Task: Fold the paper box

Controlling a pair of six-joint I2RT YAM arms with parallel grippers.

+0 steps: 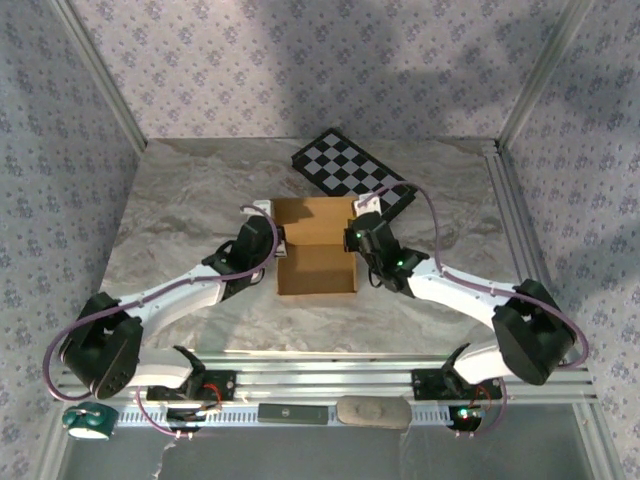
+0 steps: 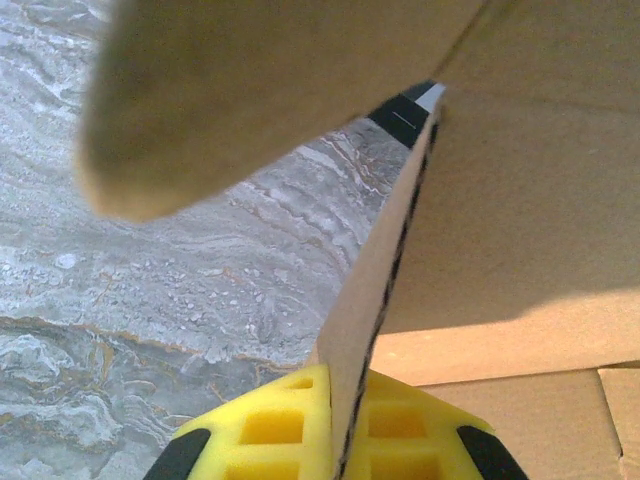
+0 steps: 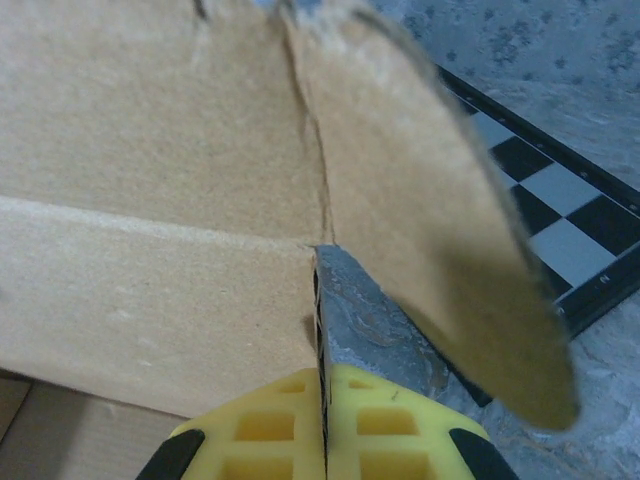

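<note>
The tan paper box (image 1: pixel 316 245) lies half-formed at the table's middle, its back panel raised. My left gripper (image 1: pixel 277 238) is shut on the box's left wall; in the left wrist view that wall (image 2: pixel 385 265) runs edge-on between the yellow fingertips (image 2: pixel 270 430), with a rounded flap (image 2: pixel 250 90) overhead. My right gripper (image 1: pixel 354 238) is shut on the right wall; in the right wrist view the thin cardboard edge (image 3: pixel 319 330) is pinched between the yellow pads (image 3: pixel 390 430), and a curved flap (image 3: pixel 440 220) bends outward to the right.
A black-and-white checkered board (image 1: pixel 352 172) lies just behind and right of the box, its corner seen past the flap (image 3: pixel 560 230). The marbled table (image 1: pixel 180 200) spreads to the left and back. An aluminium rail (image 1: pixel 330 385) runs along the near edge.
</note>
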